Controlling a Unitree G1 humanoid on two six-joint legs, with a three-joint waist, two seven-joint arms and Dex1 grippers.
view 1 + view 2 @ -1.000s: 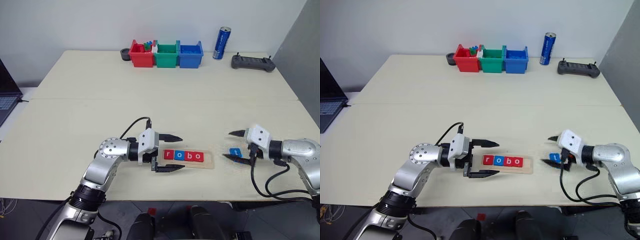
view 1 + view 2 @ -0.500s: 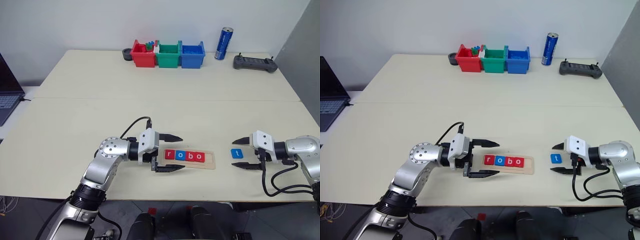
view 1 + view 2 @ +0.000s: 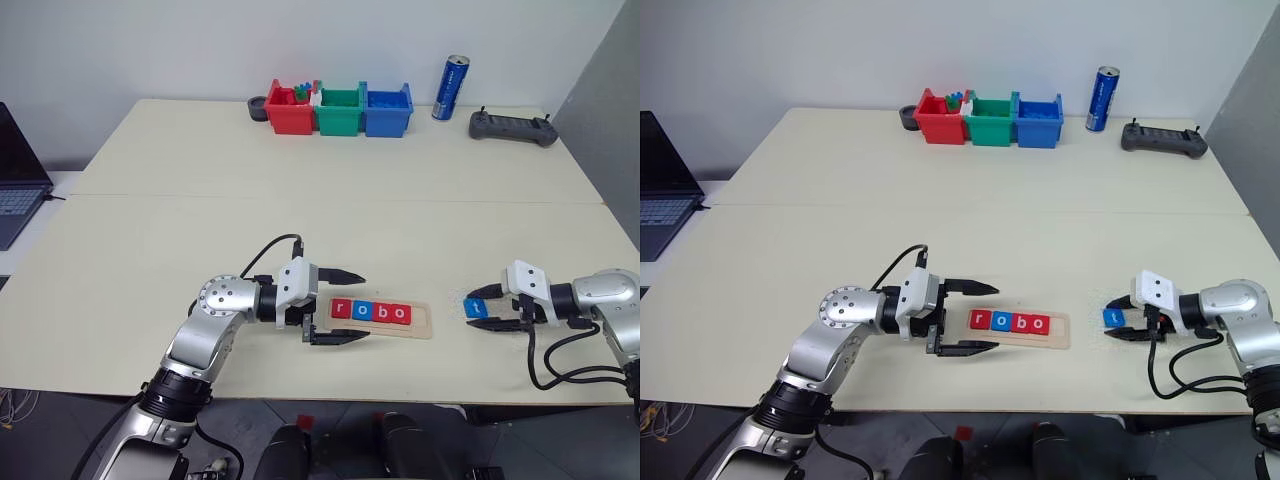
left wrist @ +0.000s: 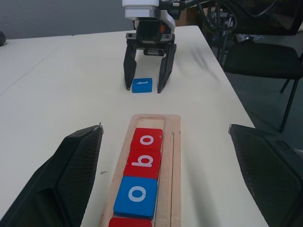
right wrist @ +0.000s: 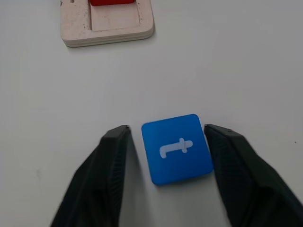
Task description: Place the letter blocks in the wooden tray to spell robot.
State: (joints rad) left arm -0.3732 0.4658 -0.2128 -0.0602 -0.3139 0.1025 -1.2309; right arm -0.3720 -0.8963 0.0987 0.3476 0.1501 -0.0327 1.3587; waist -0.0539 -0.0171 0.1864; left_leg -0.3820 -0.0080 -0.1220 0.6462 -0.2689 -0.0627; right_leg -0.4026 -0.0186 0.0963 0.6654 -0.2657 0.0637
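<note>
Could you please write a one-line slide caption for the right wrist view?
Right gripper straddling the blue t block on the table, the wooden tray just ahead.

Four letter blocks spell "robo" in the wooden tray; the blue t block lies flat beside it.

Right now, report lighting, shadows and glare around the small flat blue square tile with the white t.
Left eye view: soft, even light on the pale table; faint shadow under the right gripper astride the blue t tile. Right wrist view: no glare on that tile; its letter reads plainly. Left wrist view: no glare on the red and blue tiles in the pale wooden tray.
</note>
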